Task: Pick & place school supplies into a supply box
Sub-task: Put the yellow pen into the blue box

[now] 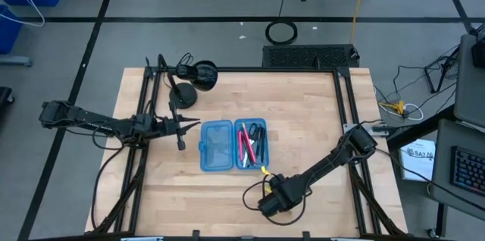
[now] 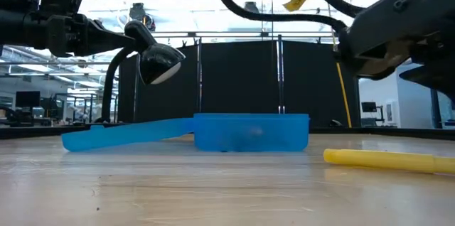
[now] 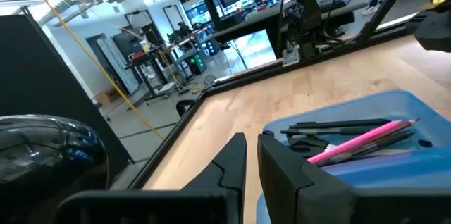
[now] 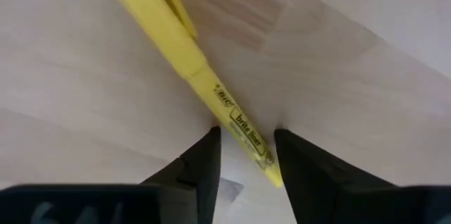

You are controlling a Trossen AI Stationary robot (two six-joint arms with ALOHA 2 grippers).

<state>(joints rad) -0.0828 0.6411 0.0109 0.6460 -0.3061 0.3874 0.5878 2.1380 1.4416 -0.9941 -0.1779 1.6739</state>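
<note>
Mostly done by the look of it. One wooden worktop, one blue supply box lying open mid-worktop, several pens and markers already in its right half, exact count hard to tell. One yellow highlighter left out, just beside the box. Right hand straddling it, fingers apart, not yet clamped. Left hand nearly clenched, holding nothing, waiting beside the box.

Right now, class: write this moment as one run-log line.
right gripper: open, astride yellow highlighter on table | left gripper: waiting beside supply box | pens inside box
</note>
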